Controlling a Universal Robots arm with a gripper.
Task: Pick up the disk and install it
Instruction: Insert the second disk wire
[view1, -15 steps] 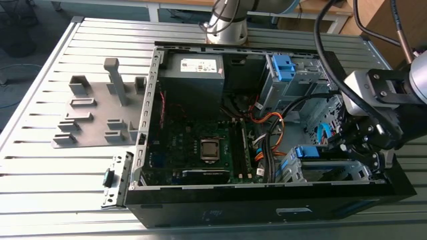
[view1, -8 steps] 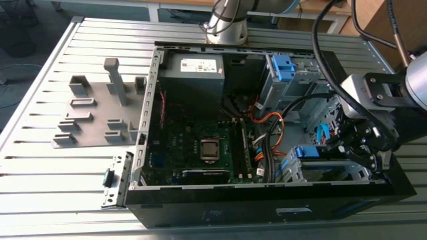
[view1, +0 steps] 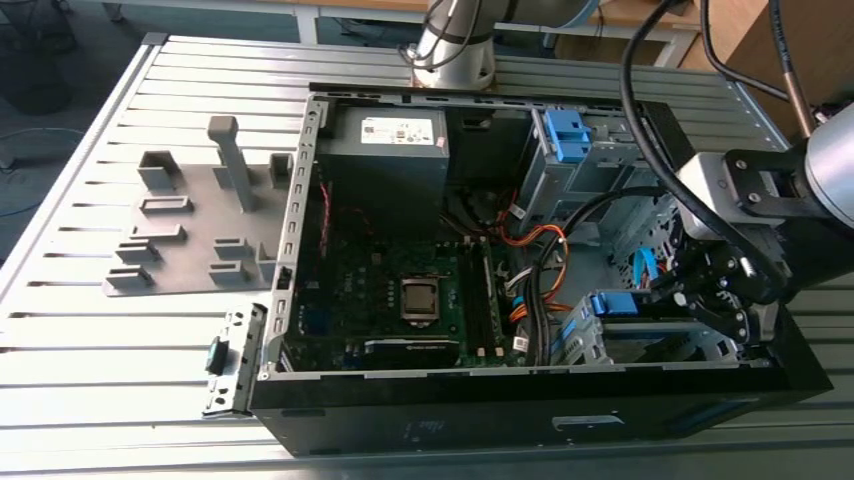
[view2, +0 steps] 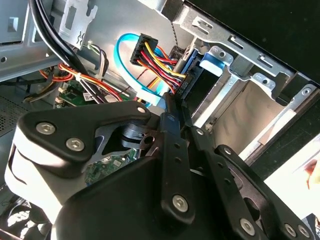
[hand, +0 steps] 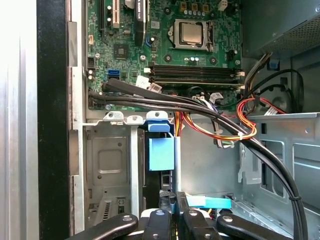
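The disk (view1: 622, 304) stands on edge in the lower drive cage (view1: 641, 340) at the front corner of the open computer case, on the exterior view's right. Its bright blue bracket (hand: 161, 151) shows between the cage's metal walls, and in the second wrist view the bracket (view2: 194, 70) sits right by a black power plug with coloured wires. My gripper (view1: 701, 300) reaches down into the case over that cage. In both wrist views its black fingers (hand: 165, 220) lie close together, at the disk's end by the plug.
Black cable bundles (hand: 200, 106) and orange-red wires cross just beside the cage. The motherboard (view1: 400, 290) with its bare processor (hand: 192, 32) fills the case floor. A grey power supply (view1: 390, 140) and an upper cage with a blue latch (view1: 567, 130) stand at the back. A grey fixture plate (view1: 200, 220) lies left of the case.
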